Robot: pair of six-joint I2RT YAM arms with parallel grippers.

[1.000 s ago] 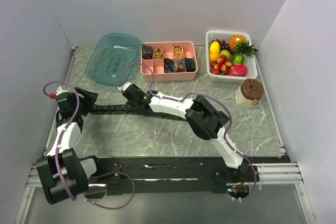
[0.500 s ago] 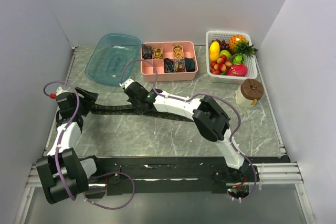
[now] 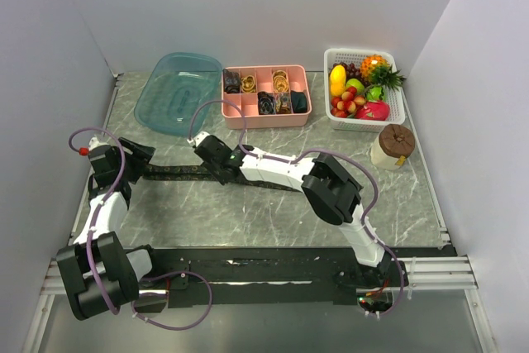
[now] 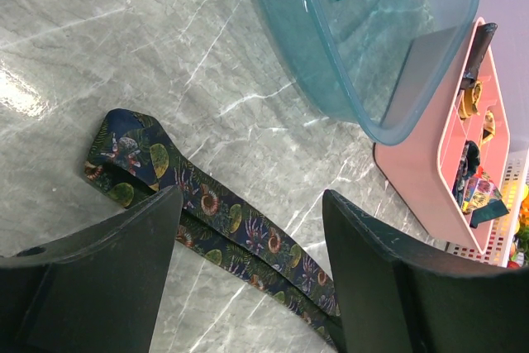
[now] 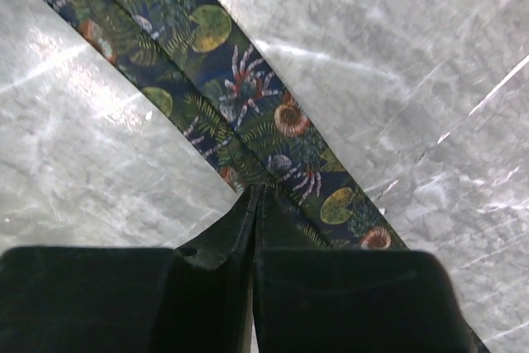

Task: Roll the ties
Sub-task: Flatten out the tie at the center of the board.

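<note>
One dark navy tie with shells and leaves printed on it lies flat on the marble, running left to right. It looks doubled over, with a folded end at the left. My left gripper hovers open over that end, and the tie passes between its fingers untouched. My right gripper is shut, its tips resting on the tie near mid-length. Other rolled ties sit in the pink box.
A teal plastic tub stands at the back left, and beside it is the pink divided box. A white basket of toy fruit and a brown-lidded jar stand at the back right.
My right arm's elbow has swung a little to the right and its wrist has turned over the tie. The left arm and the tie have stayed put.
</note>
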